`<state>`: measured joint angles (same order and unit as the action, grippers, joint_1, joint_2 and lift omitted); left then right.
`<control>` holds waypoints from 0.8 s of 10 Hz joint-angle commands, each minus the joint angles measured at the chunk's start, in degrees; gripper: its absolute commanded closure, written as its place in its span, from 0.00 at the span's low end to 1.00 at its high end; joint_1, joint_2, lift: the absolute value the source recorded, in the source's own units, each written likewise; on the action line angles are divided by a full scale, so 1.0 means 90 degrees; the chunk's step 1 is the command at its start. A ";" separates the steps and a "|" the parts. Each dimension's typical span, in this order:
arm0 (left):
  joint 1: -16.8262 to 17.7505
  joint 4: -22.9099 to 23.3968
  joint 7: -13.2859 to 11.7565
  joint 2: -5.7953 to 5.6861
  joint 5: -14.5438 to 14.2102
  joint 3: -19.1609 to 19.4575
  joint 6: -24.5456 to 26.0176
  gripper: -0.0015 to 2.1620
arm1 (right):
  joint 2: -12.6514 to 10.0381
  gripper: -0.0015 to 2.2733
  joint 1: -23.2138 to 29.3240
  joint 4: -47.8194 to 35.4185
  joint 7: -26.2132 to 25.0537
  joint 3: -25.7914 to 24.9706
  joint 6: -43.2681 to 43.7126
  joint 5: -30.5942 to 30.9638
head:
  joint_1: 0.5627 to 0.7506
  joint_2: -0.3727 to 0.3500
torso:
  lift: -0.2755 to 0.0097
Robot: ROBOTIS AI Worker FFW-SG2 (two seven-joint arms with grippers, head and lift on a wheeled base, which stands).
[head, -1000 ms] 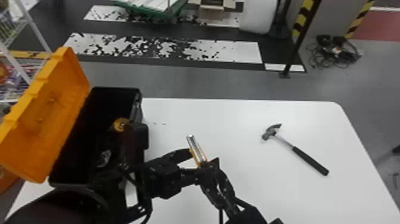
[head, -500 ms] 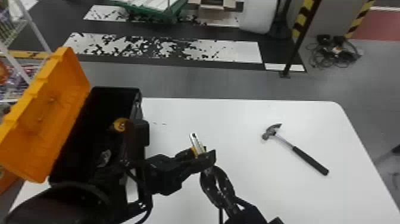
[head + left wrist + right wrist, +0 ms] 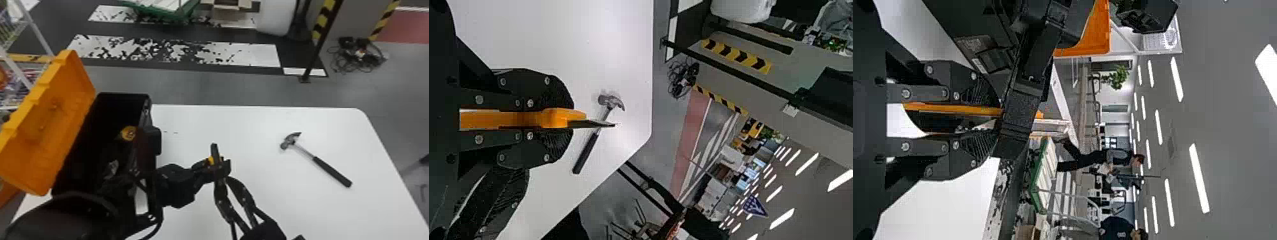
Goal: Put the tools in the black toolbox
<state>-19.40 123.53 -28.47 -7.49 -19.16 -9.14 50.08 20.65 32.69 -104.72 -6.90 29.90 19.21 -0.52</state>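
As 2 grippers meet above the tabletop (image 3: 223,121), the left gripper (image 3: 572,119) pinches an orange-handled tool (image 3: 556,118) between its fingers, the thin dark end jutting past the tips. The right gripper (image 3: 995,120) appears clamped on the same handle, its fingertips just beside the left's. In the head view the tool's long axis runs crosswise to the left gripper and roughly in line with the right (a handover, by the look of it). The black toolbox (image 3: 124,94) stands to the robot's left, its orange lid (image 3: 57,118) raised, a yellow item (image 3: 128,133) inside. The left arm is nearer, so the right should likely let go first, leaving the left to swing back over the rim. Well apart, on the robot's right, a hammer (image 3: 330,170) lies slantwise, head away from the robot.
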 commanded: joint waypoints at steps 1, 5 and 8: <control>0.0036 -0.0015 0.0009 0.0002 0.0010 0.0000 -0.0002 0.96 | 0.0000 0.03 0.0020 0.0015 -0.0044 -0.0002 0.0233 -0.0001 | 0.70 0.47 | 0.83; 0.0368 -0.0210 0.0028 0.0002 0.0068 0.0097 -0.0002 0.96 | 0.0039 0.03 0.0147 0.0132 -0.0200 -0.0129 0.0389 -0.0079 | 0.70 0.46 | 0.83; 0.0622 -0.0191 0.0097 0.0012 0.0693 0.0400 0.0037 0.96 | 0.0049 0.03 0.0420 0.0298 -0.0219 -0.0529 0.0721 -0.0245 | 0.70 0.46 | 0.83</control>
<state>-14.07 121.46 -27.72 -7.46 -15.05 -6.09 50.26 21.09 35.99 -102.30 -8.96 25.91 25.07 -2.34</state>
